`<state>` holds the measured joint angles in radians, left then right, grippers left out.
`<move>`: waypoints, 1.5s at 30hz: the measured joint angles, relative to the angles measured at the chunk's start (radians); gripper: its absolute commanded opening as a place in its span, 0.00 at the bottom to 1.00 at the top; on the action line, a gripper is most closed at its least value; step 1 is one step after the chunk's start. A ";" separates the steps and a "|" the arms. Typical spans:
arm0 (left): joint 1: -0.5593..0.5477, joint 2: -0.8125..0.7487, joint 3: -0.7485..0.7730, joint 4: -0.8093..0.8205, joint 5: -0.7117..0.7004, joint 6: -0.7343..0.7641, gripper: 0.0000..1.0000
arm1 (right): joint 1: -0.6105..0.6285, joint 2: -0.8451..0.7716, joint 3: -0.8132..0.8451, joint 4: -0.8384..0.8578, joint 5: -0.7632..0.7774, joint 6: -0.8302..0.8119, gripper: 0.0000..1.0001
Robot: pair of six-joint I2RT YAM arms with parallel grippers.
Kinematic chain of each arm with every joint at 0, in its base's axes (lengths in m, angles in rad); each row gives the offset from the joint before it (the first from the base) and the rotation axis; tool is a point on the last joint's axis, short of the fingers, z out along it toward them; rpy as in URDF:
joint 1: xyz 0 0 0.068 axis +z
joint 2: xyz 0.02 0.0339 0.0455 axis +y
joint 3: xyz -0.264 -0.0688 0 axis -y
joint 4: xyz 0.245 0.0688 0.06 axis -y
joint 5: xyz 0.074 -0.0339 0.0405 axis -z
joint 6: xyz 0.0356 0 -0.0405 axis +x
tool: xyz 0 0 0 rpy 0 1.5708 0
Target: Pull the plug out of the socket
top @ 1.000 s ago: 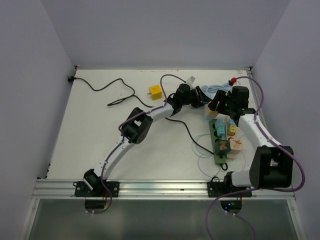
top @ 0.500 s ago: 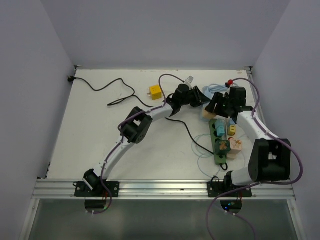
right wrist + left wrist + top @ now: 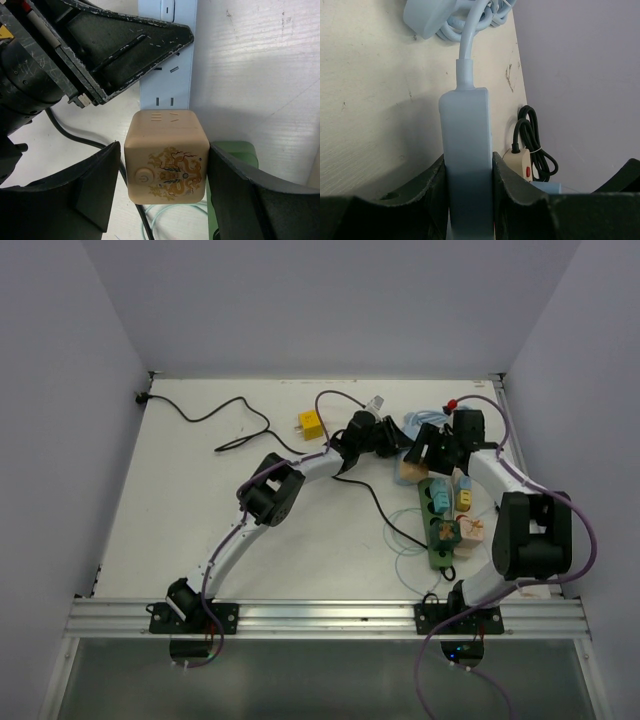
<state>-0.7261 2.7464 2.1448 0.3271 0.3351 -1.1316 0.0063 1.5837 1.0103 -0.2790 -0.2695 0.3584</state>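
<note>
A tan plug cube point(image 3: 166, 157) with a gold dragon print sits on the end of the light blue strip point(image 3: 167, 75), right beside the end of the dark green socket point(image 3: 240, 152). My right gripper point(image 3: 165, 146) straddles the cube, open, with a thin gap showing at its left finger. My left gripper point(image 3: 468, 165) is shut on the light blue strip point(image 3: 467, 145). From above, the green socket point(image 3: 437, 525) carries several other plug cubes, and both grippers meet at its far end around the tan cube point(image 3: 410, 470).
The blue strip's coiled cord point(image 3: 470, 15) lies near the back wall. A cream switch with a black cord point(image 3: 520, 162) sits by the right wall. A yellow cube point(image 3: 310, 422) and a black cable point(image 3: 215, 415) lie at the back left. A thin teal cord point(image 3: 405, 540) loops left of the socket.
My left jaws have shut onto the light blue strip. My right jaws have widened around the tan cube, and the right wrist has moved down and to the left.
</note>
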 measured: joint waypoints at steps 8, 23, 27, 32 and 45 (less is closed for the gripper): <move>0.000 0.000 0.000 0.000 0.000 0.010 0.00 | 0.001 0.052 0.040 -0.022 -0.011 -0.001 0.70; 0.004 -0.014 -0.011 -0.013 -0.002 0.043 0.00 | 0.020 0.091 0.093 -0.116 0.000 -0.019 0.24; 0.002 -0.038 -0.010 -0.045 -0.028 0.082 0.00 | 0.055 0.091 0.151 -0.186 0.058 -0.030 0.24; 0.000 -0.082 -0.003 -0.117 -0.077 0.148 0.00 | 0.109 0.091 0.210 -0.230 0.140 -0.032 0.23; -0.005 -0.100 -0.023 -0.092 -0.050 0.163 0.00 | -0.006 0.055 0.172 -0.235 -0.035 0.004 0.18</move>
<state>-0.7315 2.6461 2.1220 0.2356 0.2855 -0.9691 0.0002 1.6386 1.1824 -0.5144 -0.3050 0.3622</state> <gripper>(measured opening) 0.368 0.629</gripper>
